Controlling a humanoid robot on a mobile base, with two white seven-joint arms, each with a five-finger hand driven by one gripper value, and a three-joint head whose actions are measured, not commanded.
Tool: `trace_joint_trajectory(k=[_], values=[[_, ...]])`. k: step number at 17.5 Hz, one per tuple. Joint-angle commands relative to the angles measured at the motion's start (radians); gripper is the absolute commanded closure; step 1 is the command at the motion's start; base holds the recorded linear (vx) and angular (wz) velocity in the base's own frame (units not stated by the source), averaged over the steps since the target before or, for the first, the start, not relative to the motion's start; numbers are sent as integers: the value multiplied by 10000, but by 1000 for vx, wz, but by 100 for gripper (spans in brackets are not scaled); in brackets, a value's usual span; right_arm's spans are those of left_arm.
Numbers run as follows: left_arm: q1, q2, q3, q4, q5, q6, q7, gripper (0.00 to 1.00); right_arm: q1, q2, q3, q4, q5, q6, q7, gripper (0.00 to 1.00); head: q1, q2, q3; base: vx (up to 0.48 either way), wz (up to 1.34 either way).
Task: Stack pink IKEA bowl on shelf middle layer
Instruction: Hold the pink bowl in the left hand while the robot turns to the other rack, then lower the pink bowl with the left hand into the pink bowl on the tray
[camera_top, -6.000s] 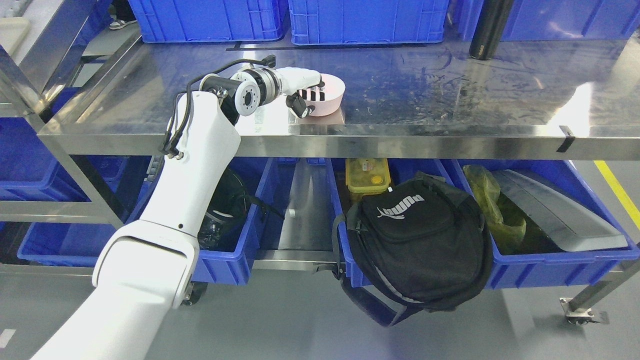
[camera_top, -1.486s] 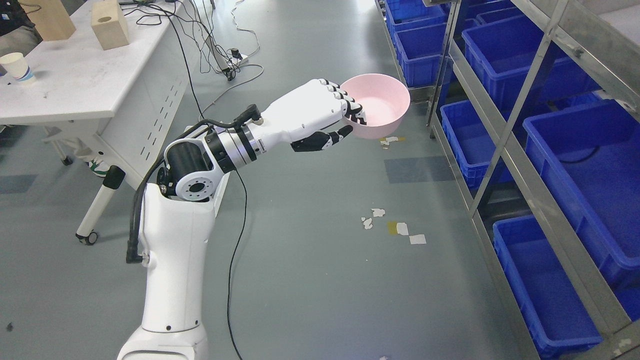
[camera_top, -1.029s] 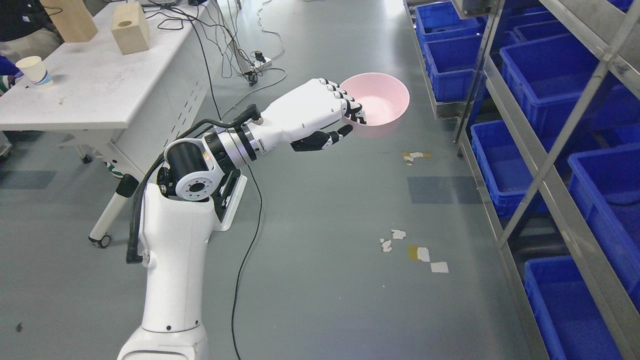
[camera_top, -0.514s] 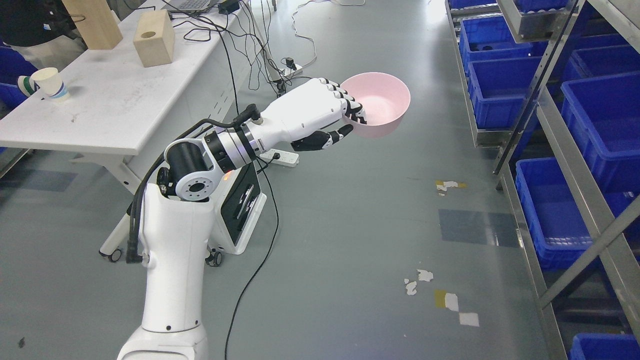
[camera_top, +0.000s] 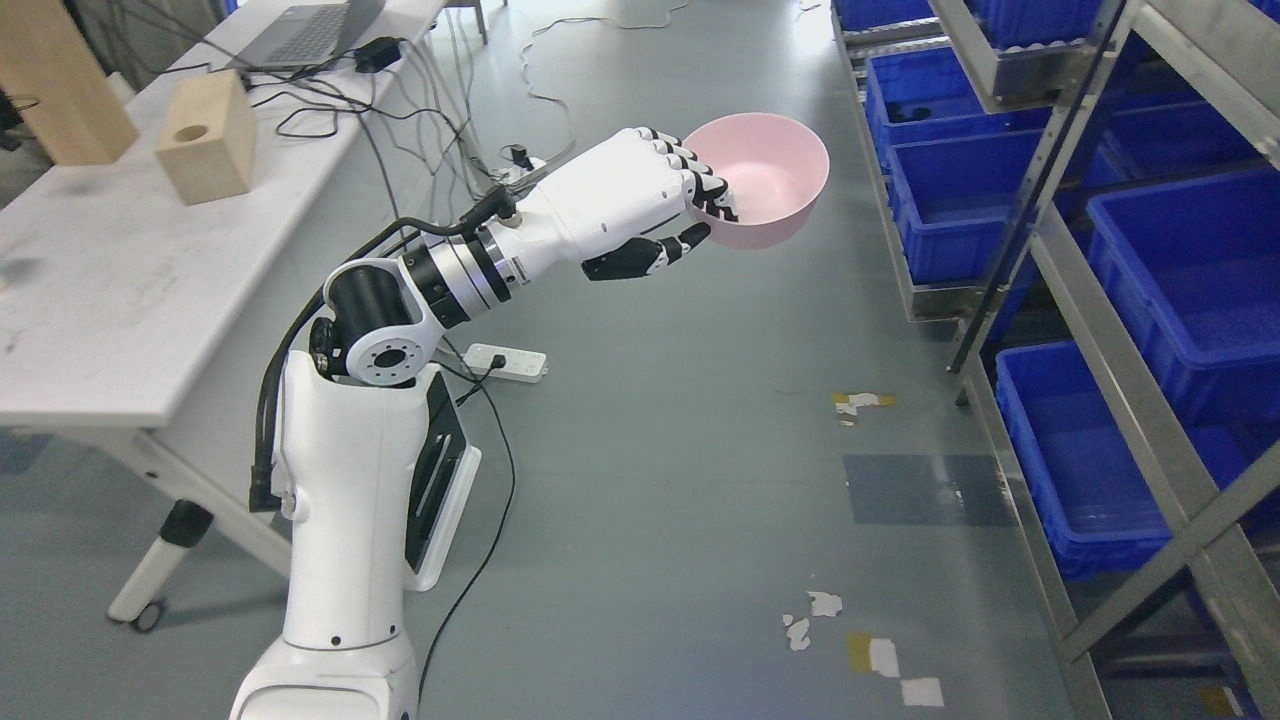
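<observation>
Your left robot hand (camera_top: 655, 215) keeps pinching the pink bowl (camera_top: 765, 195) rim, upper middle; the view's swung, shelf (camera_top: 1090, 260) now right, so you're mid-carry.

Grey floor (camera_top: 680, 480), white table (camera_top: 90, 300) left, metal shelving (camera_top: 1130, 330) right

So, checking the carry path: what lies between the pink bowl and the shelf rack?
Head view: only bare grey floor separates the pink bowl, held by the left robot hand, from the shelf rack.
</observation>
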Motion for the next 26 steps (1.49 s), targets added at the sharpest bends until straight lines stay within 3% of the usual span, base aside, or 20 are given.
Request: trace_joint_trajectory(k=[1, 9, 16, 20, 26], values=[[-236, 174, -47, -9, 49, 7, 113, 98, 234, -175, 0, -174, 0, 8, 5, 0, 0, 0, 0, 189, -633], [-724, 174, -984, 82, 248, 7, 98, 98, 234, -175, 0, -174, 0, 8, 5, 0, 0, 0, 0, 109, -1050], [-2536, 174, 810, 1216, 142, 544, -558, 97, 234, -175, 0, -174, 0, 8, 5, 0, 0, 0, 0, 50, -1227], [-2522, 719, 643, 1891, -960, 544, -1006, 97, 234, -175, 0, -174, 0, 8, 5, 0, 0, 0, 0, 76, -793], [-2829, 583, 291, 2965, -1331, 544, -884, 97, 234, -175, 0, -174, 0, 8, 5, 0, 0, 0, 0, 92, -472]])
